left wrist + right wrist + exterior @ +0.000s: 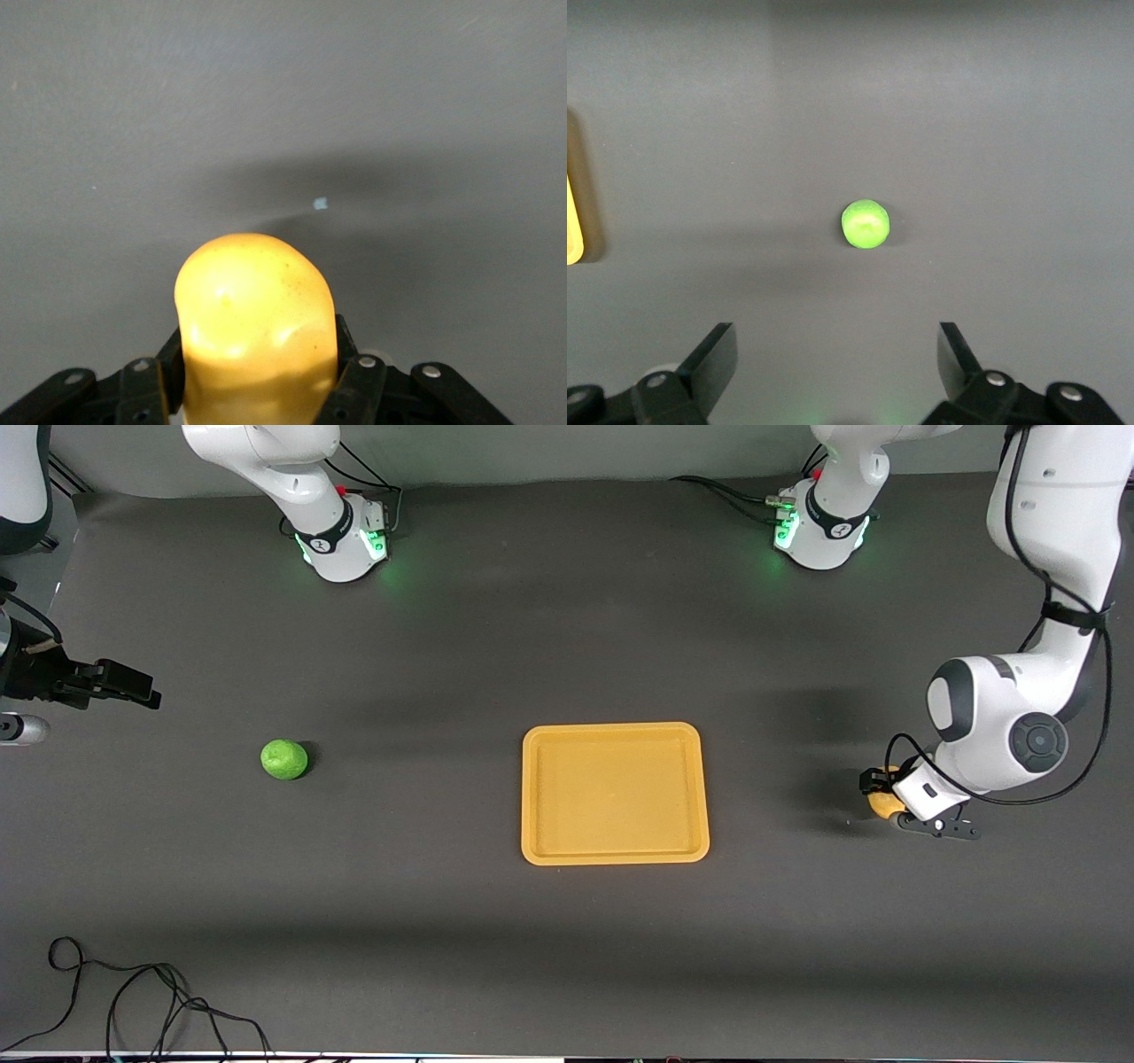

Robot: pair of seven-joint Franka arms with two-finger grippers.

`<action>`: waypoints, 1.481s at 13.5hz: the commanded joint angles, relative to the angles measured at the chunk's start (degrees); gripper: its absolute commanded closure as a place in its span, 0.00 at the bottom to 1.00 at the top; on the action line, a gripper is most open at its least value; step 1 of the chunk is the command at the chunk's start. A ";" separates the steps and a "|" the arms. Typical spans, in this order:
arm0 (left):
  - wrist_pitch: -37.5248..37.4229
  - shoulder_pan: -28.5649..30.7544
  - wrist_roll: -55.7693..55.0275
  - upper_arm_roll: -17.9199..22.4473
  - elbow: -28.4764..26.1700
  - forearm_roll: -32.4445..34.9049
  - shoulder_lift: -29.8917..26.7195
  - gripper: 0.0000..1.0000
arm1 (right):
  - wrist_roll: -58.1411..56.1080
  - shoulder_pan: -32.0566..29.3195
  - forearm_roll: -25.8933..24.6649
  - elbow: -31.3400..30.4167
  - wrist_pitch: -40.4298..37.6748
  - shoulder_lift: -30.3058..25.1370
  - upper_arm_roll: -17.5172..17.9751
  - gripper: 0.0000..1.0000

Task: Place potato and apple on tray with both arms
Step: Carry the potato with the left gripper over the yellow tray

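The yellow-orange potato [882,804] is between the fingers of my left gripper [905,818], lifted above the table at the left arm's end, beside the tray. In the left wrist view the potato [255,310] fills the space between the black fingers [359,385], which press on both its sides. The green apple [284,759] lies on the table toward the right arm's end. My right gripper [142,689] hangs in the air near that end, open and empty. In the right wrist view its gripper [837,354] is well short of the apple [866,223]. The orange tray [532,797] lies mid-table with nothing on it.
A loose black cable [133,1001] lies at the table's near edge toward the right arm's end. A silver object [22,729] shows at that end's edge. The tray's rim [572,221] shows at the edge of the right wrist view.
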 commanded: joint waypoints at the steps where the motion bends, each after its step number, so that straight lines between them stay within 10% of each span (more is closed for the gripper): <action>1: -5.68 -2.15 -11.94 -5.36 5.31 -0.30 -1.60 0.56 | 0.81 -0.01 0.16 0.65 -0.10 -0.01 -0.09 0.00; 7: 1.24 -18.40 -25.87 -7.40 9.01 -0.30 2.51 0.53 | 0.63 -0.01 0.51 -0.93 1.38 -1.06 -0.09 0.00; 14: 7.50 -24.31 -31.23 -7.14 11.22 1.28 12.46 0.48 | 0.54 0.43 1.92 -26.40 21.76 -10.39 -0.61 0.00; 17: 6.97 -24.31 -31.15 -7.14 11.83 2.24 12.46 0.01 | 0.46 0.52 1.92 -36.41 34.83 -9.25 -0.70 0.00; 20: 6.62 -24.31 -31.50 -7.14 12.01 2.43 12.29 0.00 | -0.07 0.08 1.92 -39.08 38.58 -7.14 -2.45 0.00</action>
